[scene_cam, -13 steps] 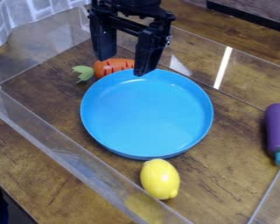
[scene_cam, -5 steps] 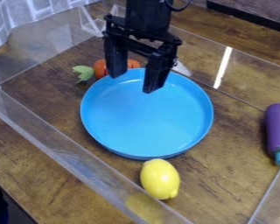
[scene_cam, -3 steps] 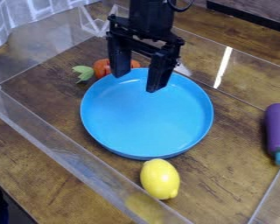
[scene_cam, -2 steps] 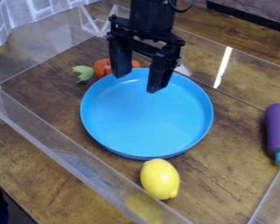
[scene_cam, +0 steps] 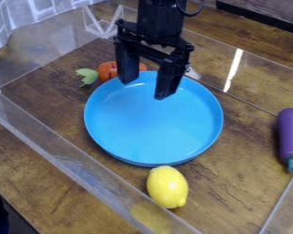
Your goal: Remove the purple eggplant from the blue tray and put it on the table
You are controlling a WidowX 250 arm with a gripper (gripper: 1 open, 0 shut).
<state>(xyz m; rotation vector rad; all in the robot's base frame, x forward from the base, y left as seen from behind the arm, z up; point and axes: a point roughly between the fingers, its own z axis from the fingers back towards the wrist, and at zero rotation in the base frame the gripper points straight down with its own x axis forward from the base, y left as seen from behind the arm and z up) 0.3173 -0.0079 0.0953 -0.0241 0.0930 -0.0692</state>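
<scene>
so the pincer (scene_cam: pixel 152 84) has only shifted slightly over the blue tray (scene_cam: pixel 153 128) in the last second, fingers spread, nothing pinched. purple eggplant (scene_cam: pixel 289 135) is already on the wooden tabletop (scene_cam: pixel 241 183), off to the tray's side, so imo the job's basically done

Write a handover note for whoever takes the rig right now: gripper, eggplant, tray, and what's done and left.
Gripper: open, nothing held, over the back part of the tray.
Eggplant: on the table, at the right of the picture, apart from the tray.
Tray: nothing lies in the part that shows; the gripper hides some of its back.
Done: the eggplant is out of the tray and on the table.
Left: probably nothing but moving the arm clear.
</scene>
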